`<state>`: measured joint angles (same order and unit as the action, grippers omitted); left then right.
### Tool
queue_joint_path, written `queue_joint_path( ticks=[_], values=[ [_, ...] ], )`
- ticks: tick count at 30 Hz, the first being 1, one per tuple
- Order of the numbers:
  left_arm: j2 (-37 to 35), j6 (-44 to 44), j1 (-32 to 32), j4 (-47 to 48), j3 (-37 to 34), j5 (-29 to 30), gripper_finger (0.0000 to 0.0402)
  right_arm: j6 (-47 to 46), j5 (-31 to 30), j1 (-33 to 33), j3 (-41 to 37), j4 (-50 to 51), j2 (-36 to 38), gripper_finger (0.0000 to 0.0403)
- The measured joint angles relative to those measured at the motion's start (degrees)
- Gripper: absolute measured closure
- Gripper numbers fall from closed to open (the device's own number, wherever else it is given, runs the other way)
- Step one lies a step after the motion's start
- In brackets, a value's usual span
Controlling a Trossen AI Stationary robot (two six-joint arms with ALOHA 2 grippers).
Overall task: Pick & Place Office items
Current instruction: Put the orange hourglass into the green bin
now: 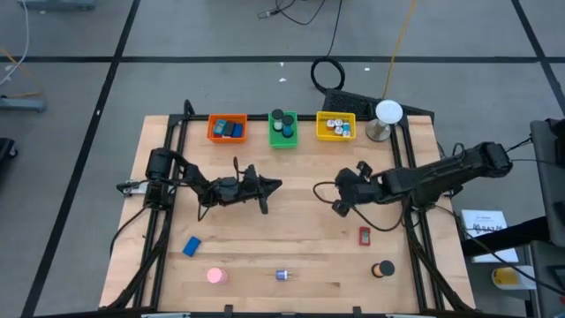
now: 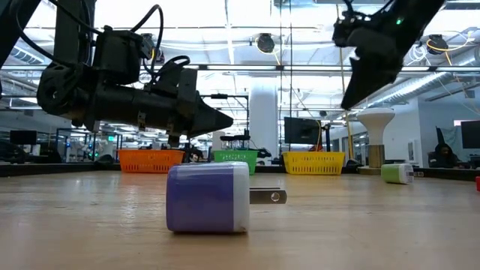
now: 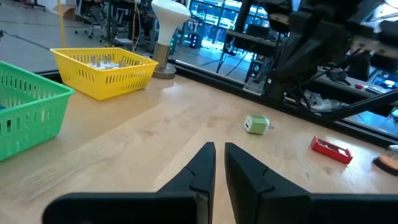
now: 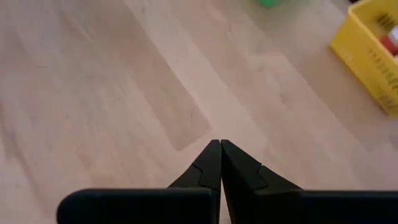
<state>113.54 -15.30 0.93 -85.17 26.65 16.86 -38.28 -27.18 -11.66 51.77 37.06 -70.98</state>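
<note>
Office items lie loose on the wooden table (image 1: 291, 230): a blue block (image 1: 192, 246), a pink round piece (image 1: 216, 276), a purple-and-white plug (image 1: 282, 275) (image 2: 214, 196), a red block (image 1: 365, 236) (image 3: 331, 150) and a black round piece (image 1: 384, 268). A small green-and-white piece (image 3: 256, 124) (image 2: 397, 173) lies past my left gripper. My left gripper (image 1: 275, 185) (image 3: 219, 155) hovers level at mid-table, its fingers all but shut on nothing. My right gripper (image 1: 339, 207) (image 4: 219, 144) slants down above bare wood, shut and empty.
Orange (image 1: 227, 128), green (image 1: 283, 129) and yellow (image 1: 335, 126) bins stand in a row at the far edge, each with items inside. A white-domed stand (image 1: 387, 119) is beside the yellow bin. Bare wood lies between the two grippers and the near items.
</note>
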Motion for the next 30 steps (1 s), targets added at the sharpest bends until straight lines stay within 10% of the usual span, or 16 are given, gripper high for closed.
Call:
queue_joint_path(
  ticks=[13,30],
  values=[
    [0.00,0.08,0.01,0.02,0.00,-0.02,0.0366,-20.15,2.09,-8.25,15.25,27.00,-9.00,0.0403],
    [0.00,-0.05,0.00,0.02,0.00,-0.02,0.0366,-58.92,27.04,-26.49,34.72,45.99,-19.32,0.0391]
  ],
)
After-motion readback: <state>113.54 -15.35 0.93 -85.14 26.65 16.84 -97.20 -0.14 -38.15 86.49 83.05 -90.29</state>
